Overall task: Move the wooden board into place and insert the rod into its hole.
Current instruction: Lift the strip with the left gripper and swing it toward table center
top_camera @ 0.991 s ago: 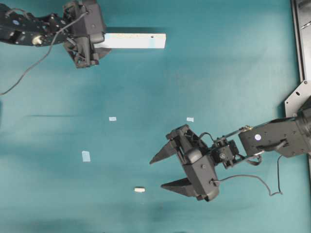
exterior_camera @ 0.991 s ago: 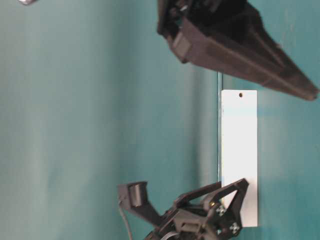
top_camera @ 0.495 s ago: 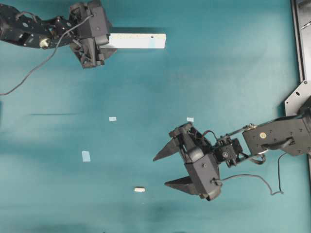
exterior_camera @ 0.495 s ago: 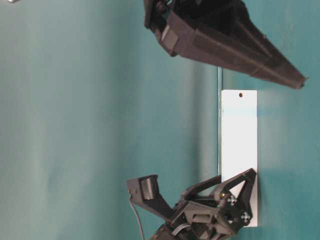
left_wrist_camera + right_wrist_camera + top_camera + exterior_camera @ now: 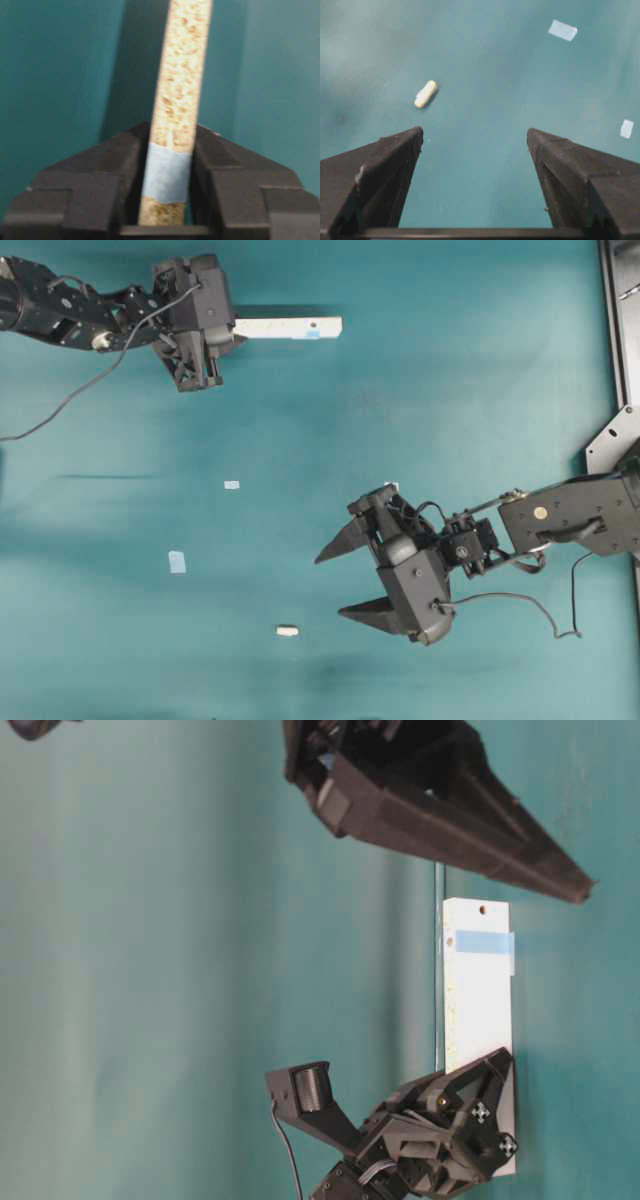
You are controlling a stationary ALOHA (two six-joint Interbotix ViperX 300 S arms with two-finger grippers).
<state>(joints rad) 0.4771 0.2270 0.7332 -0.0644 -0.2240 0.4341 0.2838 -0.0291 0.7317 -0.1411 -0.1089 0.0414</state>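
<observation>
Left pincer (image 5: 167, 200) clamped on the wooden board (image 5: 290, 327) near the surface's far edge, fingers spread a second before. Board tipped up toward its thin edge, speckled side (image 5: 180, 75) showing between the pads. Grasp apparently made, so carrying into place could follow. Right pincer (image 5: 475, 150) spread wide, empty, hovering just short of the rod (image 5: 425, 94) lying free near the near edge (image 5: 287, 631)

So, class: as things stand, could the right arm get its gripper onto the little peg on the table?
Probably yes. The right gripper is open, the peg lies just ahead on bare table, and nothing stands between them.
</observation>
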